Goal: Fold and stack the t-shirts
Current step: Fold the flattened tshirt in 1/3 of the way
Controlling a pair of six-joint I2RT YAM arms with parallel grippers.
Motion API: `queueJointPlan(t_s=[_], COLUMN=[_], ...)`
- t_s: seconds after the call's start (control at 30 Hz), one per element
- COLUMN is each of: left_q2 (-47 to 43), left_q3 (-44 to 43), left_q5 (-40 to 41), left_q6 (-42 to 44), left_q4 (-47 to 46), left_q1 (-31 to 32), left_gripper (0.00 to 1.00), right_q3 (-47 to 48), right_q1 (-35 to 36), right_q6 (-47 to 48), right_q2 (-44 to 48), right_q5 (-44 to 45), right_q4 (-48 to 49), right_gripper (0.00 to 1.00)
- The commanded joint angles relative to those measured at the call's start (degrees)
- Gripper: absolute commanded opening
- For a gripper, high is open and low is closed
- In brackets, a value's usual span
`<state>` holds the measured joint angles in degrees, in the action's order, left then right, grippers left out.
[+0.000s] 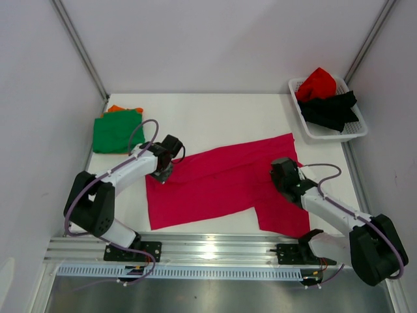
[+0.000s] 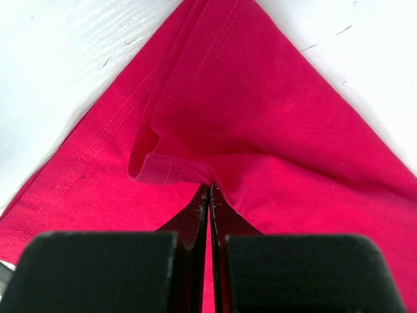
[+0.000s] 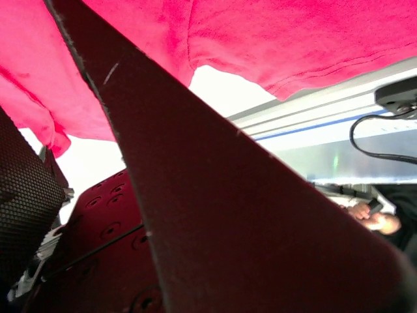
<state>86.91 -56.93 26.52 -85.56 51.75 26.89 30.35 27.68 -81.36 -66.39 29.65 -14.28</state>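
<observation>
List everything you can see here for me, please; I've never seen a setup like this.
magenta-pink t-shirt: 1, magenta-pink, spread across the middle of the table
green t-shirt: 1, green, folded, far left corner
orange t-shirt: 1, orange, peeking out at the far edge of the green one
basket: 1, white lattice, far right corner
red t-shirt: 1, red, bunched in the basket
black t-shirt: 1, black, bunched in the basket
table: 1, white
rail: 1, silver, near edge
left gripper: 1, black, shut on a fold at the magenta-pink shirt's left edge
right gripper: 1, black, at that shirt's right side; grip unclear
</observation>
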Motion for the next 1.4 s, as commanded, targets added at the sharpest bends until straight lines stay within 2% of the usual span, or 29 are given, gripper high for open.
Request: queueJointPlan(t_s=[0.0, 0.53, 0.57, 0.7, 0.73, 0.8, 0.9, 0.97, 1.23, 1.3, 1.37], left_q2=[0.0, -2.2, -2.2, -2.1, -2.0, -1.7, -1.4, -1.0, -0.9, -1.1, -1.3], left_q3=[-0.9, 0.1, 0.3, 0.3, 0.3, 0.2, 0.1, 0.0, 0.2, 0.2, 0.3], left_q5=[-0.2, 1.3, 1.3, 1.3, 1.3, 1.2, 1.0, 0.7, 0.7, 0.9, 1.0], left_q6=[0.9, 0.5, 0.5, 0.6, 0.6, 0.7, 0.8, 0.9, 1.0, 1.0, 1.0], left_q4=[-0.9, -0.1, -0.1, -0.2, -0.3, -0.4, -0.6, -0.7, -0.9, -0.9, -0.9], left_q1=[-0.4, -0.4, -0.4, -0.4, -0.4, -0.4, -0.4, -0.4, -0.4, -0.4, -0.4], left_gripper=[0.01, 0.01, 0.01, 0.01, 0.01, 0.01, 0.01, 0.01, 0.01, 0.01, 0.01], right_q3=[0.9, 0.9, 0.8, -0.5, -0.6, -0.5, 0.1, 0.3, -0.3, -0.4, -0.5], right_q1=[-0.4, -2.4, -2.4, -2.5, -2.5, -2.4, -2.5, -2.5, -2.6, -2.5, -2.5], right_q6=[0.7, 2.2, 2.4, 4.1, 4.3, 4.4, 4.2, 4.3, 5.2, 5.8, 6.3], right_q2=[1.9, -9.3, -9.5, -9.8, -9.7, -9.9, -9.5, -9.2, -10.0, -10.7, -11.0], right_q5=[2.4, 1.3, 1.2, 0.3, -0.1, -0.5, -0.7, -0.2, -1.0, -1.5, -1.9], right_q4=[-2.3, 3.4, 4.2, 7.2, 7.9, 7.7, 6.6, 5.9, 8.5, 9.4, 10.2], right_gripper=[0.47, 0.44, 0.41, 0.17, 0.15, 0.15, 0.24, 0.25, 0.12, 0.04, 0.00])
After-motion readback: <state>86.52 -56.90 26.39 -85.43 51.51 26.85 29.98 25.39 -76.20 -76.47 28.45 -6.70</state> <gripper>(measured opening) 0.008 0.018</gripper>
